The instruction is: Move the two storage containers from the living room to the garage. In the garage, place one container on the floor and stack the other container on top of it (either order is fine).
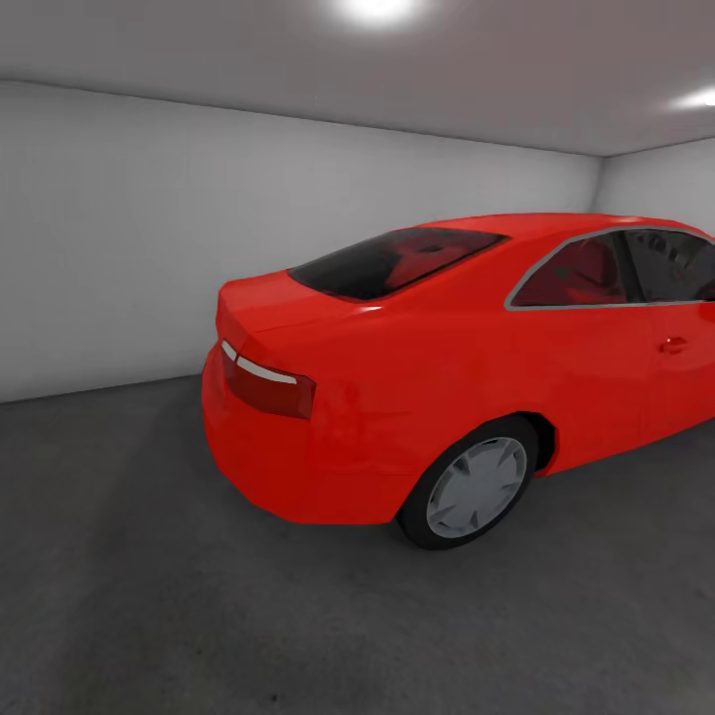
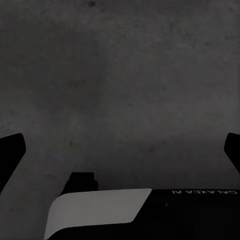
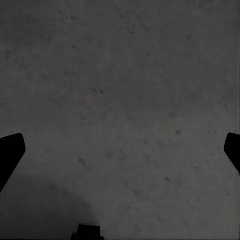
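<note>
The garage is faced: a red car (image 1: 447, 367) at 2 o'clock on the floor (image 1: 149, 596). Both jaws are spread, empty; containers must be fetched.

garage (image 1: 119, 228): plain white walls, grey ceiling w/ lights on; floor (image 1: 149, 596) dark grey speckled concrete (rough-looking up close), red coupe (image 1: 447, 367) parked on it.

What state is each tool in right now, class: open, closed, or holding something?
Left tool: open, holding nothing, over the concrete floor.
Right tool: open, holding nothing, over the same floor.
</note>
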### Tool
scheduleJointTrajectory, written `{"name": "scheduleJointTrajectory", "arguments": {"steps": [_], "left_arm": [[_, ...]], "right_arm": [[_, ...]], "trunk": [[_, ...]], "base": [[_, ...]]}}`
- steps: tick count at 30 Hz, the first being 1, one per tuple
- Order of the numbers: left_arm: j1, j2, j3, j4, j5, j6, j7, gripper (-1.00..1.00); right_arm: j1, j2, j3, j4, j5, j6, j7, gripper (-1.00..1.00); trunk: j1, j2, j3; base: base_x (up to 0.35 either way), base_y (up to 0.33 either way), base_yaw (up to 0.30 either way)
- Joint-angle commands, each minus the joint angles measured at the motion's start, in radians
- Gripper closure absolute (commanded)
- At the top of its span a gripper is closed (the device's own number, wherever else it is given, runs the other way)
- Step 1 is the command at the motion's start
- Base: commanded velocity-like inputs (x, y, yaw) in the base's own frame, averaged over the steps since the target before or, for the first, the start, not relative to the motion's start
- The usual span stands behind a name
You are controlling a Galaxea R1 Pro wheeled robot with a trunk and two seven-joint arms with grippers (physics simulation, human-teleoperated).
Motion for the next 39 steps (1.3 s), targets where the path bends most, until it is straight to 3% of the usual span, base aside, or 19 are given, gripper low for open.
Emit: {"name": "scheduleJointTrajectory", "arguments": {"steps": [1, 12, 30, 39], "left_arm": [[0.001, 0.0, 0.0, -0.002, -0.001, 0.006, 0.003, -1.0], [0.001, 0.0, 0.0, 0.004, -0.003, 0.002, 0.005, -1.0], [0.001, -0.001, -0.001, 0.004, -0.006, 0.002, 0.006, -1.0], [0.001, -0.001, -0.001, 0.004, -0.006, 0.002, 0.005, -1.0]], "right_arm": [[0.0, 0.0, 0.0, 0.001, 0.007, -0.005, 0.0, -1.0], [0.0, -0.001, 0.0, 0.012, 0.007, -0.013, 0.0, -1.0], [0.0, -0.002, 0.0, 0.012, 0.007, -0.016, 0.0, -1.0], [0.005, -0.005, 0.0, 0.017, 0.009, -0.059, 0.0, -1.0]], "trunk": [[0.0, -0.001, -0.001], [0.0, -0.001, -0.001], [0.0, -0.001, -0.001], [0.0, -0.001, -0.001]], "base": [[0.0, 0.0, 0.0], [0.0, 0.0, -0.042], [0.0, 0.0, -0.268], [0.0, 0.0, -0.288]]}}
